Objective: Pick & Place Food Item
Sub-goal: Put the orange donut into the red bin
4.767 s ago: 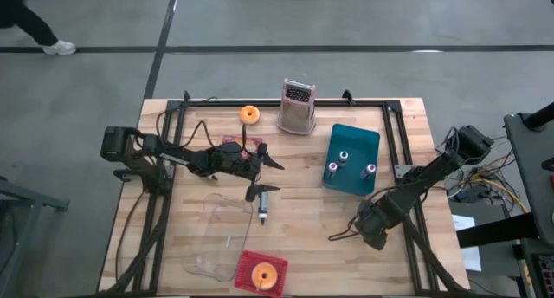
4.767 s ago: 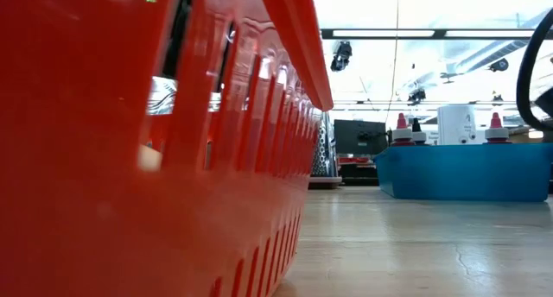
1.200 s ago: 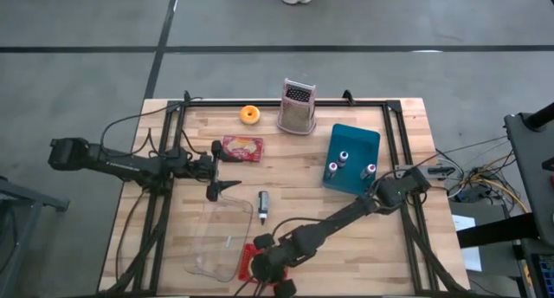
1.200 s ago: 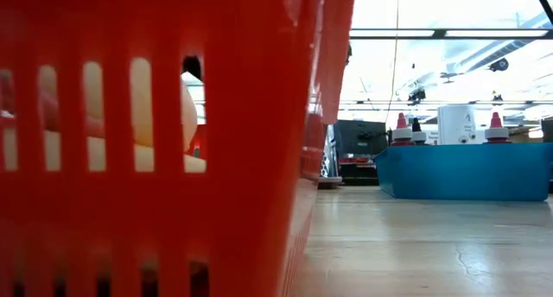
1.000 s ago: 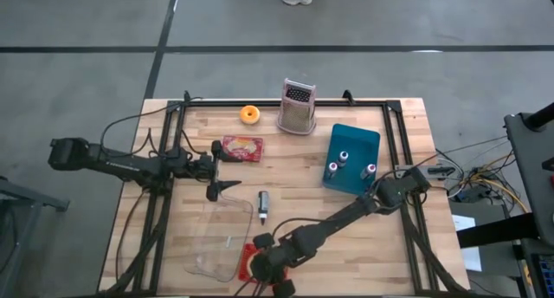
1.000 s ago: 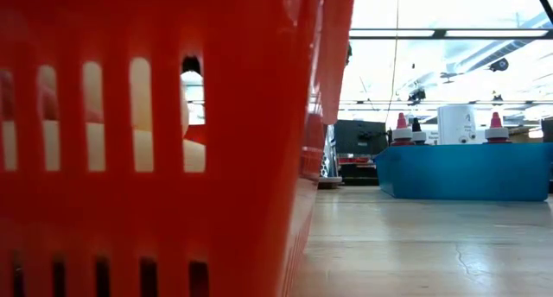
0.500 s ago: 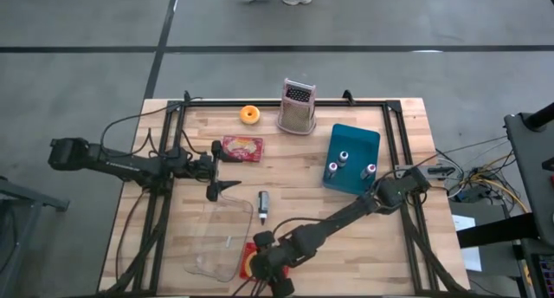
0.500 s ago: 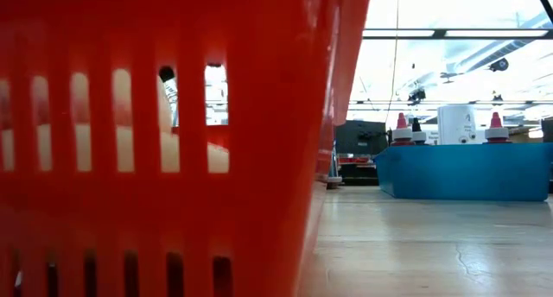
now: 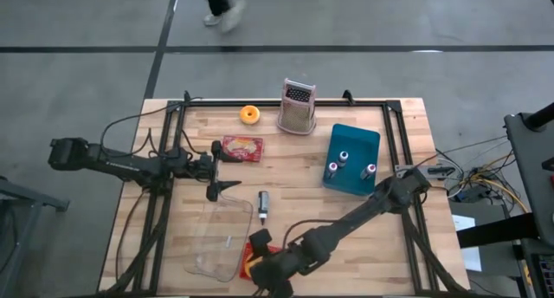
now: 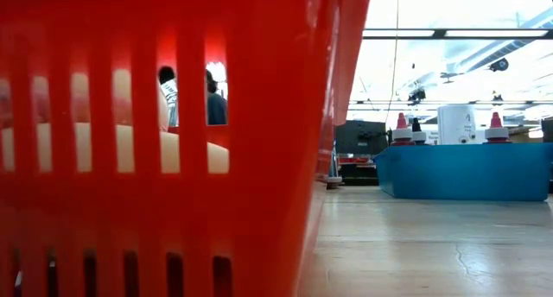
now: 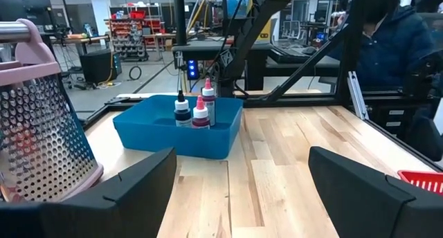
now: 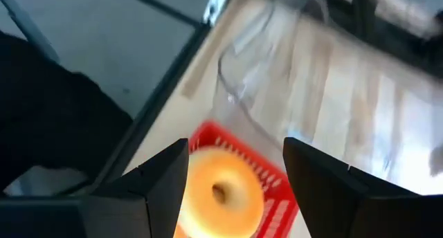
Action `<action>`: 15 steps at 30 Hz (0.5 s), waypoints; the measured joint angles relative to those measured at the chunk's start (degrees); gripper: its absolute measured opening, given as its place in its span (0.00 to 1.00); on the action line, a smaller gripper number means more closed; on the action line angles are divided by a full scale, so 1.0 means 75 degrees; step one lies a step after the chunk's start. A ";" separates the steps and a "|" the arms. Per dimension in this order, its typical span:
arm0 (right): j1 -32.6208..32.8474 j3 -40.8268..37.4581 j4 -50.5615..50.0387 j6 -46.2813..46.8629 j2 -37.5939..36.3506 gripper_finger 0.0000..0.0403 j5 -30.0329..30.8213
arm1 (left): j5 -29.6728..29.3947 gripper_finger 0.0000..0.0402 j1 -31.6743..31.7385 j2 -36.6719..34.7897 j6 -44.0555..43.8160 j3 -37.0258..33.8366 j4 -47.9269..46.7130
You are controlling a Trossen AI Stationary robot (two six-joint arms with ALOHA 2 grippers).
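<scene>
Now the right gripper is seen farther toward the front edge of the desk than half a second ago, and the red basket is mostly covered, so that only a strip of it shows beside the arm in the high view. Its fingers are spread apart, and nothing is held between them. In the right wrist view the doughnut is seen lying in the red basket, below the spread fingers and apart from them. In the low view the basket wall fills the left side, and the pale doughnut shows through its slots.

The right arm is stretched from the right edge of the desk diagonally down to the front edge, with the wrist bent over the basket. The left arm is stretched low from the left edge toward the middle, and the left gripper is held wide open and empty near the red packet. A second doughnut lies near the back edge, beside the grater. The blue tray with bottles sits toward the right edge.
</scene>
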 joint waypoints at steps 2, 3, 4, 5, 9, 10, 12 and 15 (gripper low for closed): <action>-0.0004 -0.0167 0.0428 -0.0324 -0.0156 0.57 -0.0031 | -0.0013 0.83 0.0000 0.0000 0.0000 0.0000 0.0028; -0.0009 -0.0276 0.0585 -0.0500 -0.0252 0.57 -0.0043 | -0.0015 0.83 0.0000 -0.0005 0.0000 0.0000 0.0025; -0.0027 -0.0389 0.0750 -0.0672 -0.0339 0.57 -0.0072 | -0.0018 0.83 0.0000 -0.0006 0.0000 0.0000 0.0028; -0.0045 -0.0505 0.0979 -0.0805 -0.0433 0.57 -0.0115 | -0.0018 0.83 0.0000 -0.0006 0.0000 0.0000 0.0025; -0.0145 -0.1236 0.1907 -0.1199 -0.1042 0.57 -0.0542 | -0.0053 0.83 0.0002 -0.0006 0.0000 -0.0003 0.0009; -0.0168 -0.1494 0.2200 -0.1251 -0.1227 0.57 -0.0664 | -0.0059 0.83 0.0003 -0.0006 0.0000 -0.0006 -0.0001; -0.0216 -0.2118 0.2921 -0.1428 -0.1628 0.56 -0.0948 | -0.0071 0.83 0.0000 -0.0006 0.0000 -0.0006 -0.0013; -0.0256 -0.3391 0.4323 -0.1645 -0.2413 0.56 -0.1097 | -0.0074 0.83 0.0001 -0.0006 -0.0023 -0.0006 -0.0030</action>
